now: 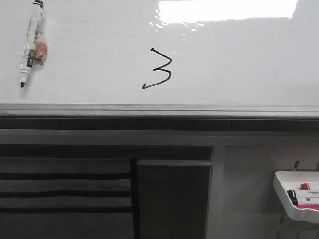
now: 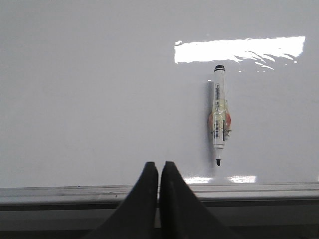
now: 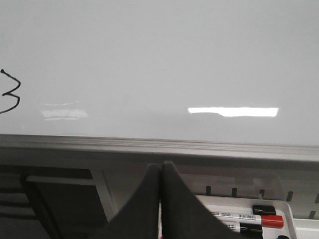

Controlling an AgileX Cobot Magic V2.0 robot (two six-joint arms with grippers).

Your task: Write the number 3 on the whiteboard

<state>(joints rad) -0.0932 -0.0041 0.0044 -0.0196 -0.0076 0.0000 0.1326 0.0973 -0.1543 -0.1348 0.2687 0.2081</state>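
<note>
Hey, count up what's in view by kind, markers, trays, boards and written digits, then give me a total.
Markers: 4 visible, the loose marker on the whiteboard plus 3 capped markers in the tray; more may be hidden
Trays: 1
Whiteboards: 1
Written digits: 1, the number 3
Total: 7

White board, black ink, small dabs of red.

The whiteboard (image 1: pixel 239 59) gleams glossy white with a grey rail along its edge, and the number 3 (image 1: pixel 159 69) sits on it in thin black strokes. The marker (image 1: pixel 31 42) shows a white barrel, black tip and end, with a reddish patch at its middle. The tray (image 1: pixel 286 196) is white, holding red- and black-capped markers. Both the left gripper (image 2: pixel 159 174) and right gripper (image 3: pixel 160 174) are matte black.
</note>
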